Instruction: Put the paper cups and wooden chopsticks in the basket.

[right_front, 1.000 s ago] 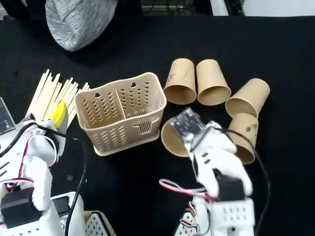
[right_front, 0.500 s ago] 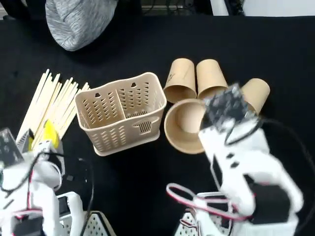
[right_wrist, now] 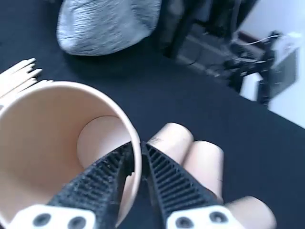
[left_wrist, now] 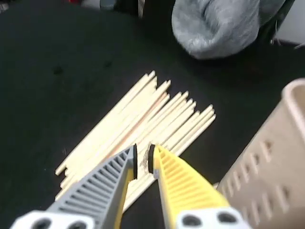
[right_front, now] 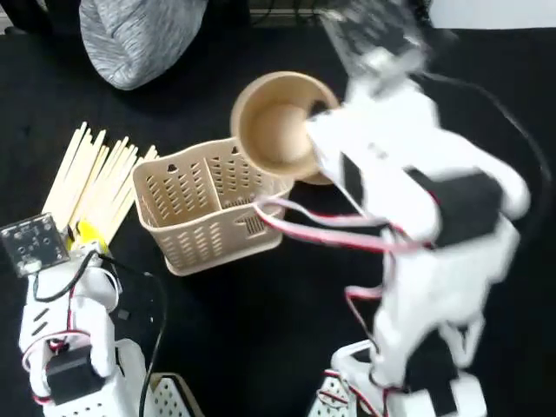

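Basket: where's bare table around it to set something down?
Bare table in front of the basket, between left arm and right arm, and behind the chopsticks up to the grey cloth. Crowded: basket's right side, under the right pincer holding a paper cup.

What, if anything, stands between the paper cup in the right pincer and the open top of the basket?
Nothing visible does. The right pincer grips the paper cup by its rim, raised at the far right corner of the basket. The compartment nearest the cup looks empty.
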### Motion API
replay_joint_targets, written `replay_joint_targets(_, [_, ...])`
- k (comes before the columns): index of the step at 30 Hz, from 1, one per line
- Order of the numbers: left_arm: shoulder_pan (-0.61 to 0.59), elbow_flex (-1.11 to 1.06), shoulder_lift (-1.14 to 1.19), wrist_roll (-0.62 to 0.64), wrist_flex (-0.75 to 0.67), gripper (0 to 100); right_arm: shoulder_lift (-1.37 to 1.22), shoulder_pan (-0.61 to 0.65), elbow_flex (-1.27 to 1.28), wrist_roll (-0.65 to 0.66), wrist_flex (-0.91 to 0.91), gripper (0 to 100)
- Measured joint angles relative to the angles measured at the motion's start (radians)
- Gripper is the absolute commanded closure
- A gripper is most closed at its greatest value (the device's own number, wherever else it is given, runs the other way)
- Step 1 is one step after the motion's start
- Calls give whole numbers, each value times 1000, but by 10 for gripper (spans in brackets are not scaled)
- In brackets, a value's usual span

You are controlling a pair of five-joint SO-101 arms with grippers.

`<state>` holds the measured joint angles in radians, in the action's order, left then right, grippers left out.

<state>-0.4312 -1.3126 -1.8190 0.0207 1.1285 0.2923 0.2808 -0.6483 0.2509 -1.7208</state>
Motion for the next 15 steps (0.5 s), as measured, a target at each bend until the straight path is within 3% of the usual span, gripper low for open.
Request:
replay_joint_targets(7, [0,-94,0,-3,0,916,-281,115,-92,-34,-2,988])
replay_joint_targets(15, [0,-166,0,-3,-63,916,-462,123,-94,-35,-6,988])
